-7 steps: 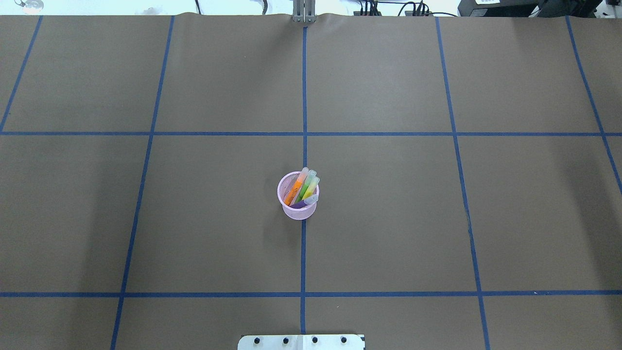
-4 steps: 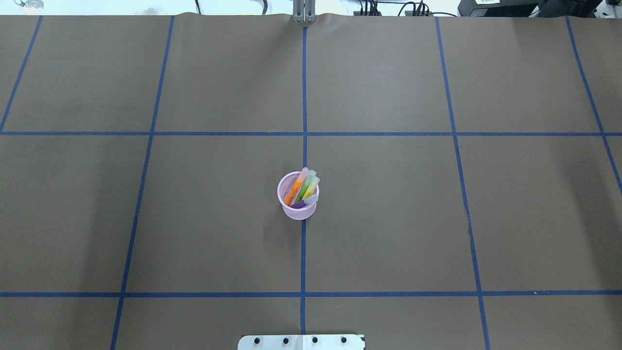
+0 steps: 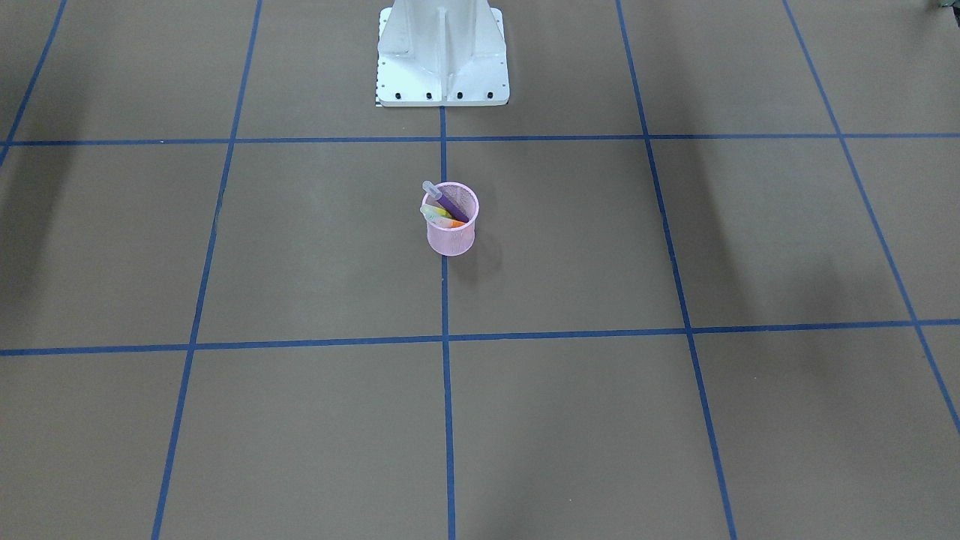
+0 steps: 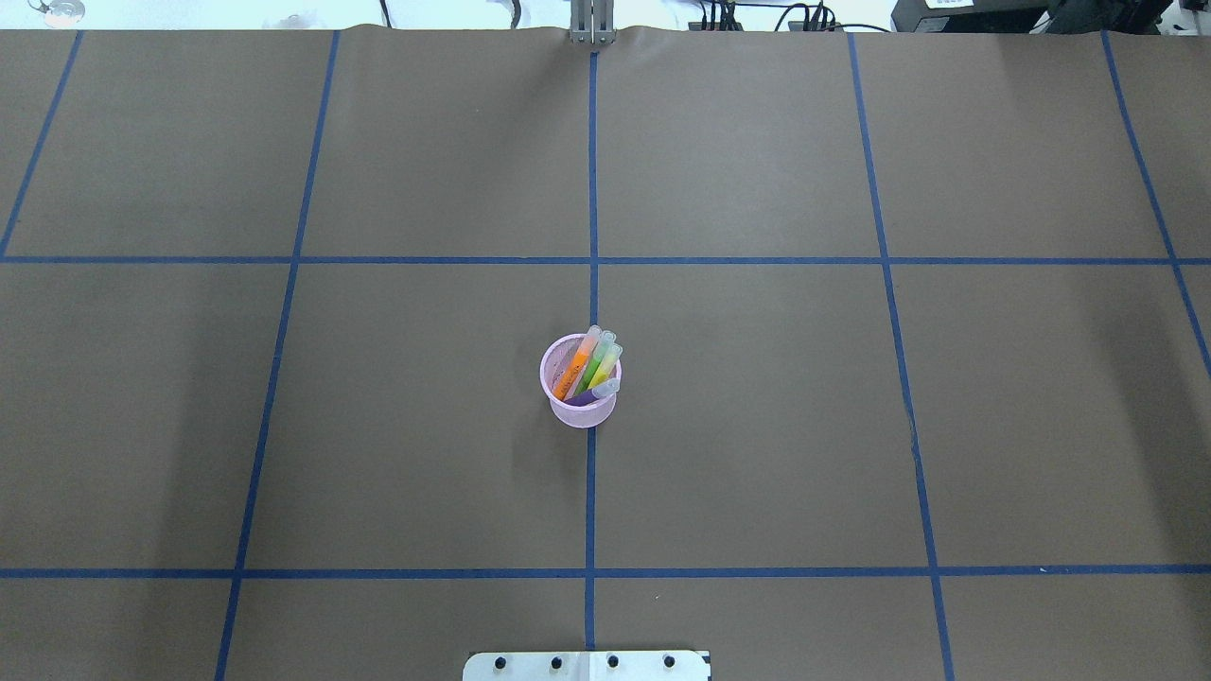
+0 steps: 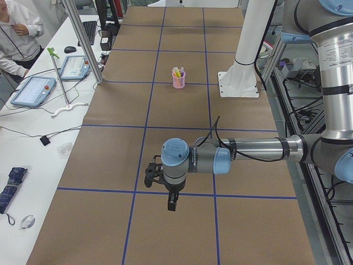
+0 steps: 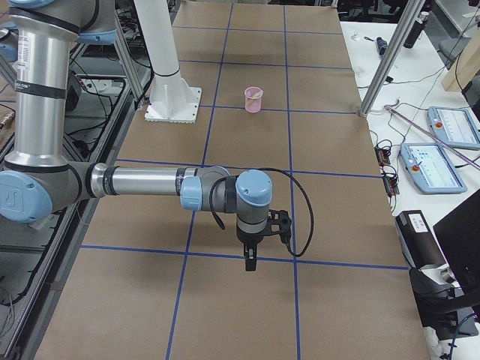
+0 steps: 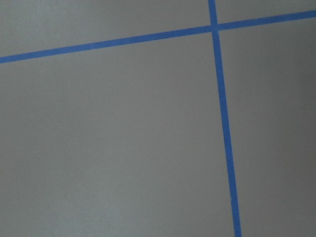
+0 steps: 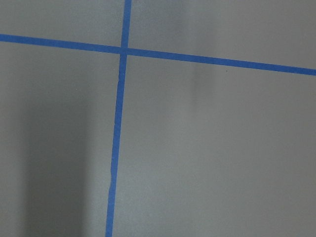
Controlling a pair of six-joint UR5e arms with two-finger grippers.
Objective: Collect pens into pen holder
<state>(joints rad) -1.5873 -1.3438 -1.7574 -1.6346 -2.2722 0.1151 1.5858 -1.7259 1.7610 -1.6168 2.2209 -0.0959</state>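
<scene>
The pink mesh pen holder (image 4: 579, 409) stands upright near the table's middle on a blue tape line. In it lean the orange pen (image 4: 573, 372), the bright green pen (image 4: 593, 369), the pale yellow pen (image 4: 605, 365) and the purple pen (image 4: 594, 393), caps up. The holder also shows in the front view (image 3: 451, 238), with the purple pen (image 3: 452, 204) on top. My left gripper (image 5: 172, 204) and right gripper (image 6: 250, 262) hang over bare table far from the holder, seen only in the side views. I cannot tell whether they are open or shut.
The robot's white base plate (image 3: 442, 75) sits at the table's near edge in front of the holder. Side benches hold tablets (image 5: 32, 90) (image 6: 439, 165), cables and metal posts. A person (image 5: 16, 33) sits at the bench on my left.
</scene>
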